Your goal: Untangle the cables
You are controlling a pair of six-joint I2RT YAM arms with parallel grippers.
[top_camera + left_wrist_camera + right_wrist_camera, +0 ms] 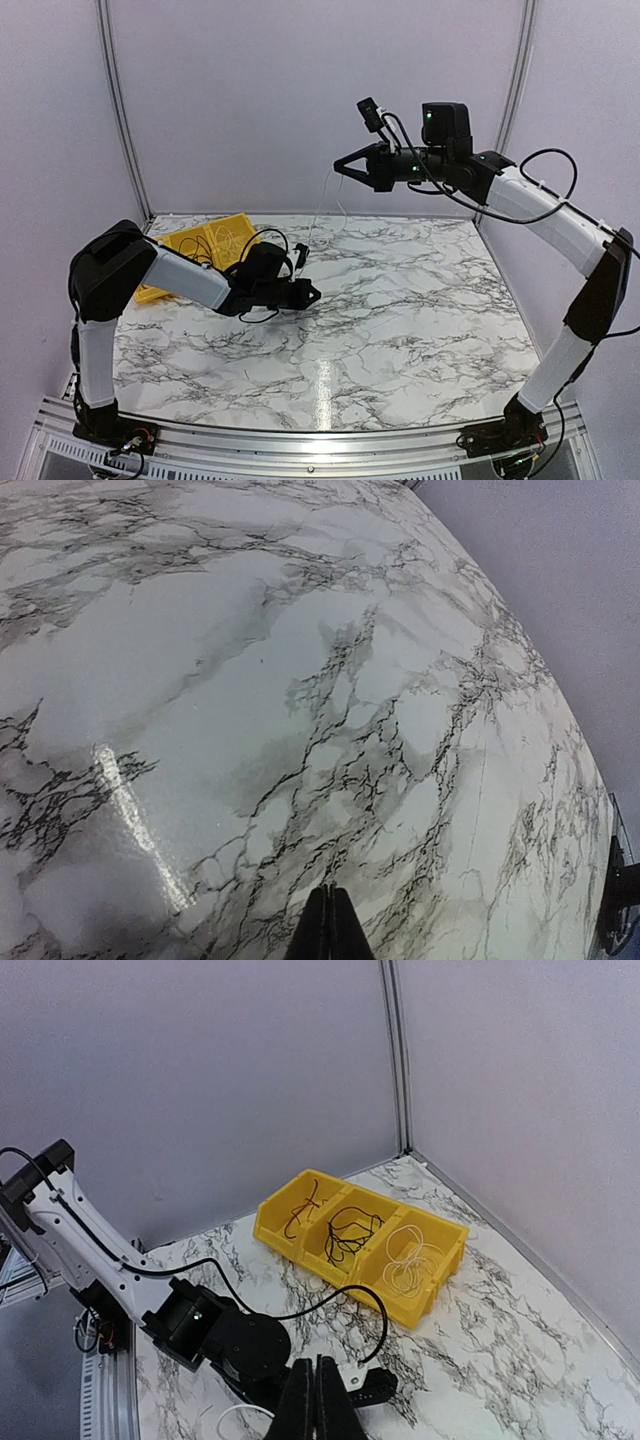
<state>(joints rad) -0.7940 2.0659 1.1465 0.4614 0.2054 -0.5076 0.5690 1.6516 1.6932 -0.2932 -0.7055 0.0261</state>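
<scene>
Pressed flat together at the bottom of the right wrist view, the fingers of the right gripper (pixel 315 1365) are clenched, and in the top view a pale cable (pixel 318 210) hangs from their tip in a thin strand toward the bench (pixel 420 300). This gripper is raised high above the far edge, near the back wall (pixel 300 100). The other cables lie in a yellow bin (pixel 447 1270) with three compartments at the far left corner of the bench: a single black cable (pixel 300 1212) in one end compartment, a black tangle (pixel 345 1237) in the middle one, and pale coils (pixel 410 1260) in the other end compartment. The left gripper (pixel 328 892) sits low over the surface, left of centre and apart from the bin, its fingers closed on each other with nothing seen between them. Ahead of those fingertips, bare marble runs to the far and right edges.
</scene>
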